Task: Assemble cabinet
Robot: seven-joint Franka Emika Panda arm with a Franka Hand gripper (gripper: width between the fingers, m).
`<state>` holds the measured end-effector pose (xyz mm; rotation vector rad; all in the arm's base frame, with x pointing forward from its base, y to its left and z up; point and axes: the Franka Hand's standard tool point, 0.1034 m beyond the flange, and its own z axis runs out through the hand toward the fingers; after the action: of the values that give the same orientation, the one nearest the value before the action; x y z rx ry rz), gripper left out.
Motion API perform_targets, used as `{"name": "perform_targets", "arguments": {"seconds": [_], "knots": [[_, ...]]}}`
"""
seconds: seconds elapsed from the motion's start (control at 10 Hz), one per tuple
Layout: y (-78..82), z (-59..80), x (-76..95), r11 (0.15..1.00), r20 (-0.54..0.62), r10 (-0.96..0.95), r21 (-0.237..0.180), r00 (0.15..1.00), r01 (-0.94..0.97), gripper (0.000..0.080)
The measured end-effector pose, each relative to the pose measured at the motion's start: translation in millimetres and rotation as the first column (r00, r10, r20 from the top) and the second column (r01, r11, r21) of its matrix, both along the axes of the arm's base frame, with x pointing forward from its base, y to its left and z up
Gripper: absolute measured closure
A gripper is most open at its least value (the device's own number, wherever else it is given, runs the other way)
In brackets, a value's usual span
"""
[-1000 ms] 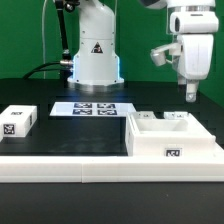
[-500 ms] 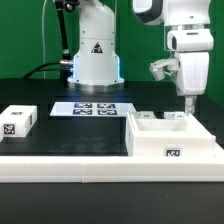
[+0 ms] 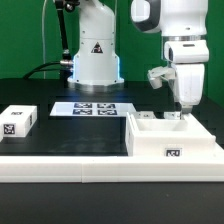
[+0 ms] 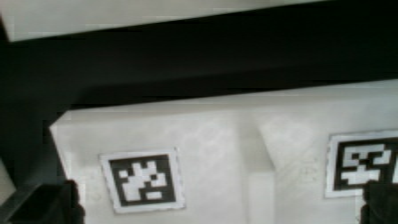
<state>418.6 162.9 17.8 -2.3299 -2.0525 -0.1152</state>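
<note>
**Open pincer behind the cabinet's rear wall**

Read the exterior view as a clock face. The cabinet (image 3: pixel 150 148) sits on the black table (image 3: pixel 70 138) at about 4 o'clock, well apart from the small white block (image 3: pixel 18 120) at 9 o'clock. The marker board (image 3: pixel 88 108) lies near the centre.

The gripper (image 3: pixel 183 104) hangs at about 2 o'clock, pointing down, just behind the cabinet's far edge. I cannot tell whether it touches. In the wrist view its dark fingertips (image 4: pixel 47 203) stand wide apart, with nothing held. Only white plastic and two square tags (image 4: pixel 143 180) show beneath them.

The cabinet looks like a stiff, hollow, moulded shell. It is probably light for its bulk, smooth enough to slip, and not fragile. The whole body seems too broad for the jaws to span. A thin upright wall or inner partition is the likelier hold, taken near its middle so the box does not swing or tip.
</note>
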Motion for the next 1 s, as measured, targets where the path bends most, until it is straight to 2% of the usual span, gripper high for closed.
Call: {"name": "perform_targets", "arguments": {"seconds": [0.1,0.2,0.3,0.4,0.5,0.6,1.0], "knots": [[-0.3,-3.6,-2.0,1.000,-0.007,-0.001,0.000,1.000,0.001,0.0262],[-0.3,-5.8,-3.6,1.000,-0.012,0.000,-0.001,1.000,0.000,0.0262],[-0.1,-6.1,-4.0,1.000,-0.013,0.000,-0.001,1.000,0.000,0.0399],[0.0,-6.2,-4.2,1.000,-0.013,0.000,-0.001,1.000,0.000,0.0399],[0.0,-6.2,-4.2,1.000,-0.013,0.000,-0.001,1.000,0.000,0.0598],[0.0,-6.0,-4.0,1.000,-0.013,0.000,-0.001,1.000,0.000,0.0723],[0.0,-5.9,-3.9,1.000,-0.011,0.000,0.000,1.000,0.000,0.0731]]}}
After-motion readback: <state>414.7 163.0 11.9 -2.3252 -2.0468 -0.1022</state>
